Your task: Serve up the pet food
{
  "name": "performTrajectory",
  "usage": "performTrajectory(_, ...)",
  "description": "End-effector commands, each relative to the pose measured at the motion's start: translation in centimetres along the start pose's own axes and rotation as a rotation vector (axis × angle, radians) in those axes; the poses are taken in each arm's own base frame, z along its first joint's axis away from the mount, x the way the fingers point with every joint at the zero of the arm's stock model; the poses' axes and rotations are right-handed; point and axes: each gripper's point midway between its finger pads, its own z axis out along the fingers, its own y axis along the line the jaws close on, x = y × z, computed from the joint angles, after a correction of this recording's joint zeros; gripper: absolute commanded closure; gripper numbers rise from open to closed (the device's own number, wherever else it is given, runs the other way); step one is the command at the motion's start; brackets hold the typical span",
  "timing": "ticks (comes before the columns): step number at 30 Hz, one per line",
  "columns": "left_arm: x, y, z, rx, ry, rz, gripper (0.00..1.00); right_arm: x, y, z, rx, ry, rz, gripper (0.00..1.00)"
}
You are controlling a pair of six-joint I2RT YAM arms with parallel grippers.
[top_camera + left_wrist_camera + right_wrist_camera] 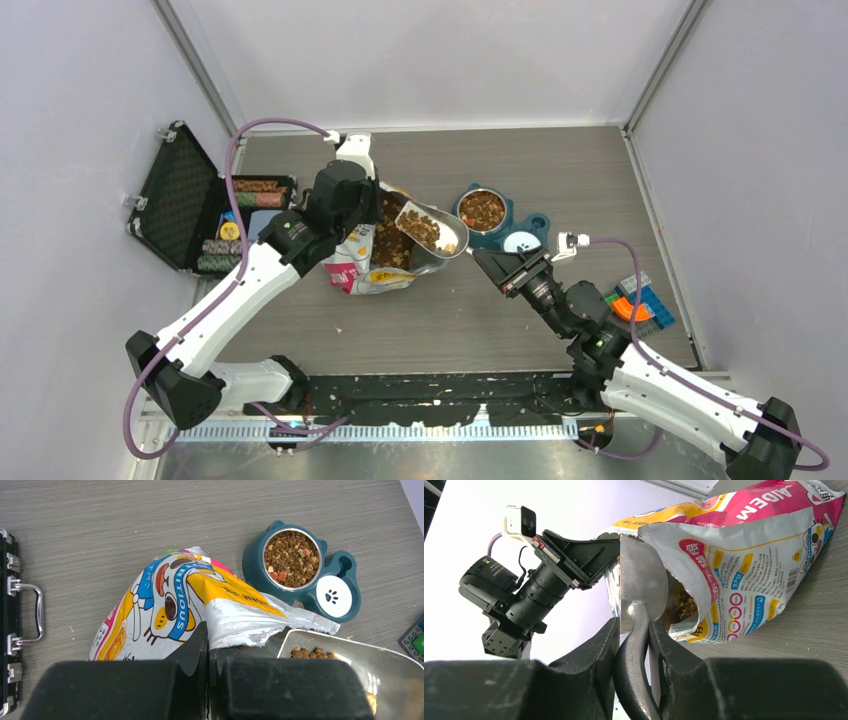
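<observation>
The pet food bag (pixel 372 255) lies open on the table with brown kibble (pixel 388 240) showing inside. My left gripper (pixel 375 205) is shut on the bag's torn rim (pixel 235 630) and holds the mouth up. My right gripper (pixel 492 262) is shut on the handle of the metal scoop (pixel 432 230), which holds kibble (pixel 425 228) and sits at the bag's mouth. The scoop also shows in the right wrist view (pixel 640 587) and the left wrist view (pixel 370 662). The teal double bowl (pixel 530 218) stands to the right; its steel dish (pixel 483 210) holds kibble.
An open black case (pixel 185 205) with rolls and small items sits at the left. Coloured blocks (pixel 640 305) lie at the right beside my right arm. The bowl's white paw-print lid (pixel 334 596) is on its smaller side. Grey walls enclose the table.
</observation>
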Motion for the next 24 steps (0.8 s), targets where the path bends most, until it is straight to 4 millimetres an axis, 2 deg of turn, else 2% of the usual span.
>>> performTrajectory(1,-5.1,-0.7,-1.2,0.031,-0.149,-0.049,1.00,-1.7,2.6,-0.1,-0.068,-0.063,0.017,0.95)
performTrajectory(13,-5.3,-0.5,-1.1,0.022,-0.160,-0.049,1.00,-1.9,2.7,-0.4,-0.068,-0.050,0.034,0.95)
performTrajectory(24,-5.2,-0.4,-0.6,0.011,-0.141,-0.039,1.00,-2.5,4.2,-1.3,-0.112,-0.055,0.045,0.95)
